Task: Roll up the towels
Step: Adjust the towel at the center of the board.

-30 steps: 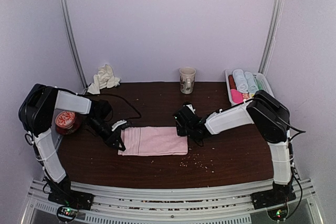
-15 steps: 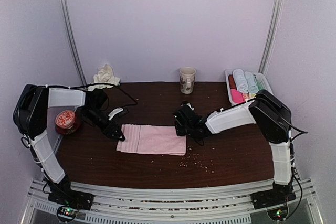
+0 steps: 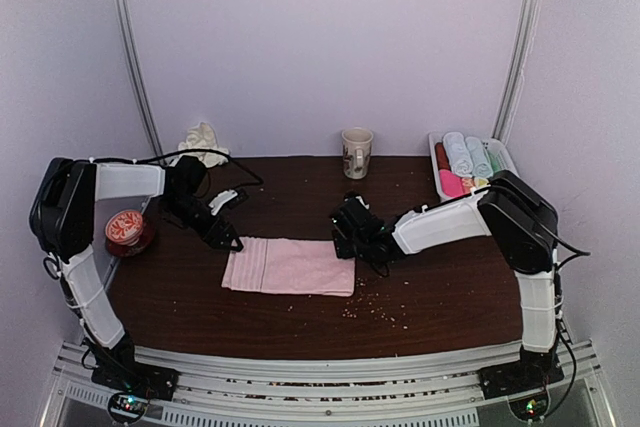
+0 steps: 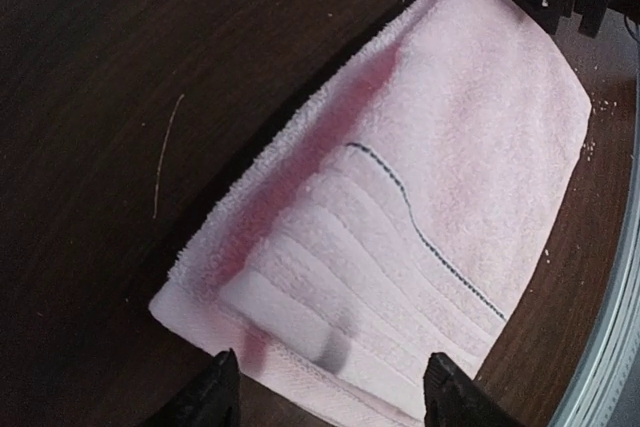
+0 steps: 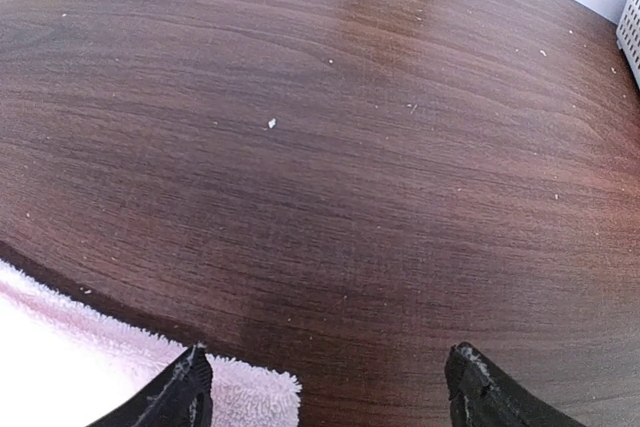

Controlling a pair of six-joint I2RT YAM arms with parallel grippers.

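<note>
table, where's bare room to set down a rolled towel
Bare wood between the pink towel and the mug, and near-right, past the towel's right end. Crowded: left edge by the red tin, far-right corner by the tray.

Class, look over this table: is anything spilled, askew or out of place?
Yes. Pale crumbs lie scattered on the table in front of the pink towel. A cream-white cloth sits crumpled at the back left corner, not laid flat.
</note>
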